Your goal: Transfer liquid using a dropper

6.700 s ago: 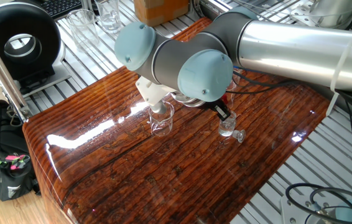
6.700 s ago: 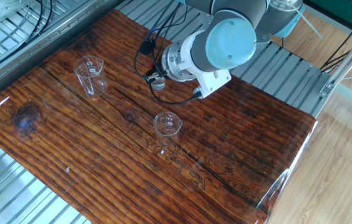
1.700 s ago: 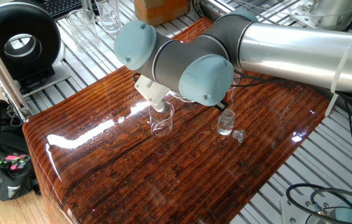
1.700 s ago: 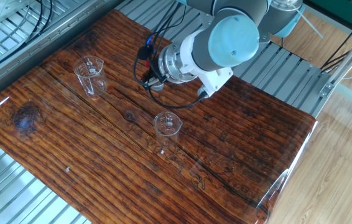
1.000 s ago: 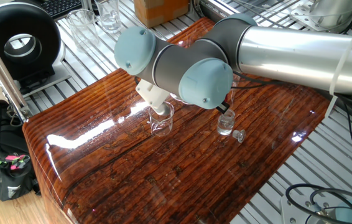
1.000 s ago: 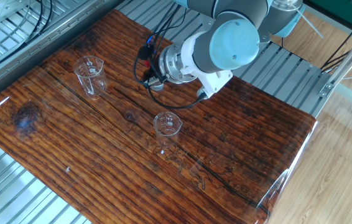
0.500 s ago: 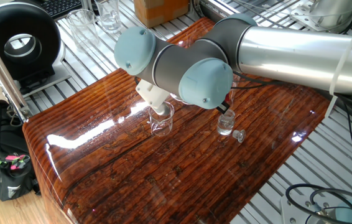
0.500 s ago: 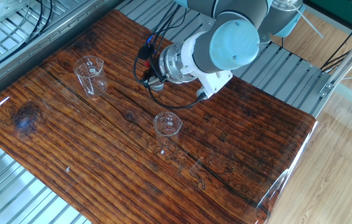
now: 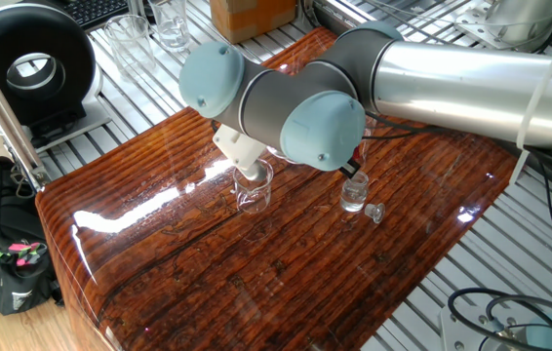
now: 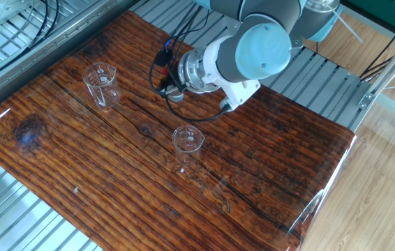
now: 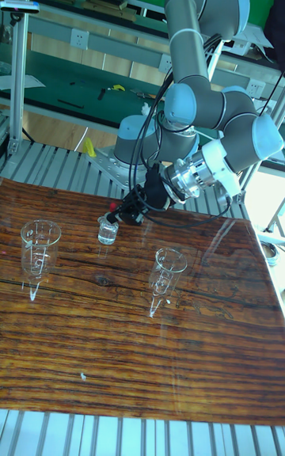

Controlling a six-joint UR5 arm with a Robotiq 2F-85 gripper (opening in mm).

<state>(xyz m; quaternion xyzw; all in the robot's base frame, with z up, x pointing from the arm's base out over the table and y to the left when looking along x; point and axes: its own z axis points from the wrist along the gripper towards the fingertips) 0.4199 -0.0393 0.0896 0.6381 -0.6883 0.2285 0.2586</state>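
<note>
The gripper [image 11: 127, 210], clamped on the dropper [image 11: 120, 208] with its red bulb, sits directly above the small clear glass bottle [image 11: 107, 230] near the far edge of the glossy wood-grain desk [image 11: 198, 345], with two clear cylindrical beakers [image 11: 165, 270] standing well apart.

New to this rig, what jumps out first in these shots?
The big grey UR5 arm with pale blue joint caps dominates, bent low over the glossy wooden table. Its gripper sits right at a small clear bottle near the table's back edge, a bit of red showing at its tip. Two clear cylindrical glass vessels stand apart on the wood.
</note>
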